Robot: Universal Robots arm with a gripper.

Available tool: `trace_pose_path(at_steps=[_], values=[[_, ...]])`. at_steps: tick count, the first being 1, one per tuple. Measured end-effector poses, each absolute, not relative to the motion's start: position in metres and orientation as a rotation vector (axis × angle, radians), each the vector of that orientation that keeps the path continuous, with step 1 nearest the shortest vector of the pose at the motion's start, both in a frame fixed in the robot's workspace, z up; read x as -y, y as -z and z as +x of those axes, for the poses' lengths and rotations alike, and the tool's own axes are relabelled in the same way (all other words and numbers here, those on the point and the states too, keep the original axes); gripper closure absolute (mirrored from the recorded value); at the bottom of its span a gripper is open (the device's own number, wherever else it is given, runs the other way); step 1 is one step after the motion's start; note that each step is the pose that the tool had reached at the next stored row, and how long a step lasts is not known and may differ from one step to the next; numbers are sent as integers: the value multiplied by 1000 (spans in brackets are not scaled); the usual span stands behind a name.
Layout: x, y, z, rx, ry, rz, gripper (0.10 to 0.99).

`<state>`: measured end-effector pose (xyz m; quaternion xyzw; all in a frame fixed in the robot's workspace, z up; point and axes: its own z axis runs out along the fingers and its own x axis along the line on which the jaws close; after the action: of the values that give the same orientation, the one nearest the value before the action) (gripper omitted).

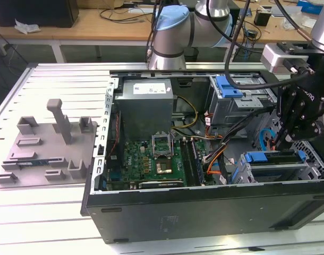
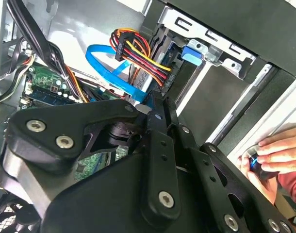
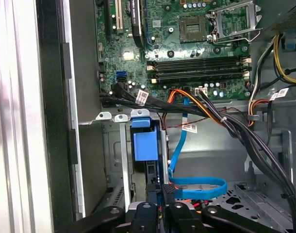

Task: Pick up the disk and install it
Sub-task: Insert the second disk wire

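Gripper (image 1: 287,139) hangs inside the open computer case (image 1: 204,212), directly above the lower drive cage (image 1: 276,171). The disk (image 3: 144,145) sits edge-on in that cage, blue front showing. Jaws close together at the disk's edge; grip on it cannot be told.

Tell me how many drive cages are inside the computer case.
2. The upper drive cage sits toward the exterior view's right, topped by a blue bracket. The lower drive cage is nearer the case's front edge, under the gripper. Others may be hidden.

A slatted white table (image 1: 56,212) fronts a wooden bench (image 1: 98,24).
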<state>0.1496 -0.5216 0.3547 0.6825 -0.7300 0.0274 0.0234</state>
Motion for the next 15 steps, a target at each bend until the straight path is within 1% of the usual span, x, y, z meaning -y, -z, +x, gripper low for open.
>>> trace_pose_path(at_steps=[6,15], values=[[525,-352,150,2263,-63,2132,925],[526,-349,150,2257,-57,2146,925]])
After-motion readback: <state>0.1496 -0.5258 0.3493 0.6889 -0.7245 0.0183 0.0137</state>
